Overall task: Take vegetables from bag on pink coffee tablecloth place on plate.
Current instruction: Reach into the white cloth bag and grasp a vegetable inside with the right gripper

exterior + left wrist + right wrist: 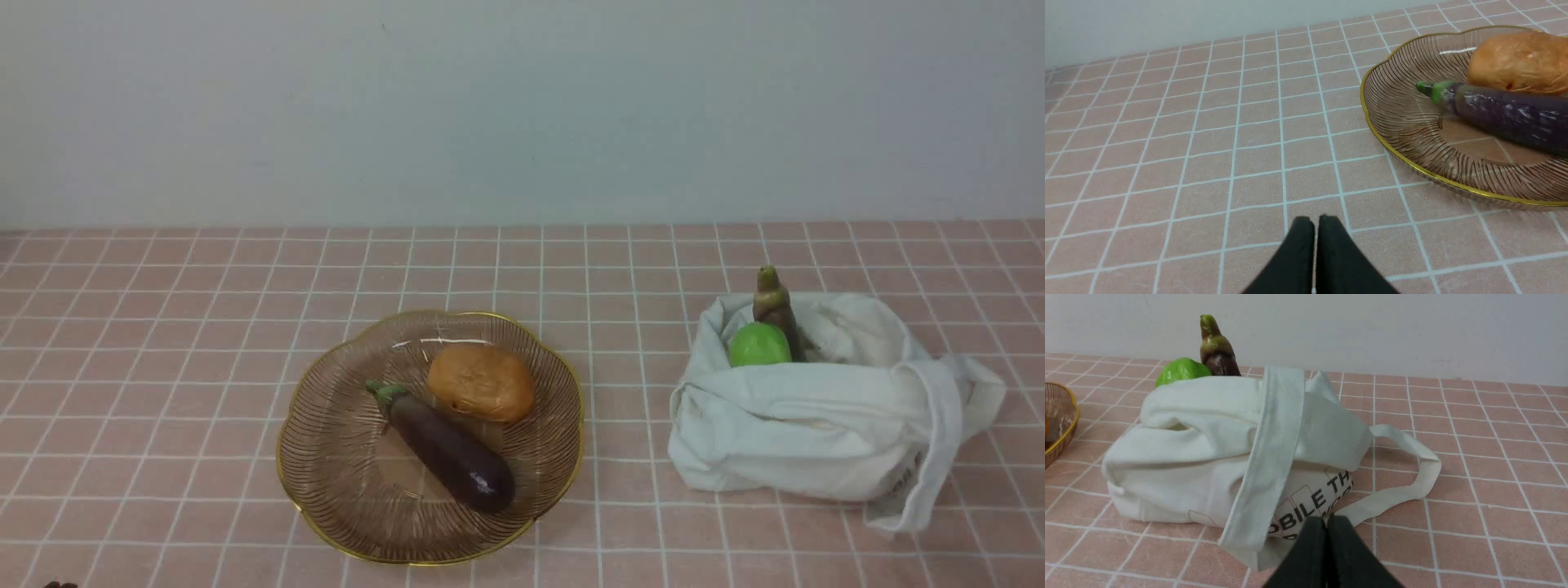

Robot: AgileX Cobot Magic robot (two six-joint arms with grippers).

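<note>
A dark purple eggplant point(775, 306) with a brownish-olive stem cap stands upright out of the off-white cloth bag point(816, 425) on the right of the pink coffee tablecloth point(163, 367). In the right wrist view the eggplant point(1218, 351) pokes up at the bag's point(1200, 457) far side. My right gripper point(1326, 520) is shut and empty, low over the cloth just in front of the bag's lettering. The ribbed glass plate point(326, 523) sits left of centre. My left gripper point(1315, 222) is shut and empty, over the cloth beside the plate point(1392, 122). Neither gripper shows in the front view.
On the plate lie a purple eggplant with a bright green cap point(449, 449) and a brown lumpy food item point(482, 382). A round green vegetable point(759, 345) sits in the bag next to the eggplant. A strap handle point(1412, 473) loops over the cloth. A pale wall stands behind.
</note>
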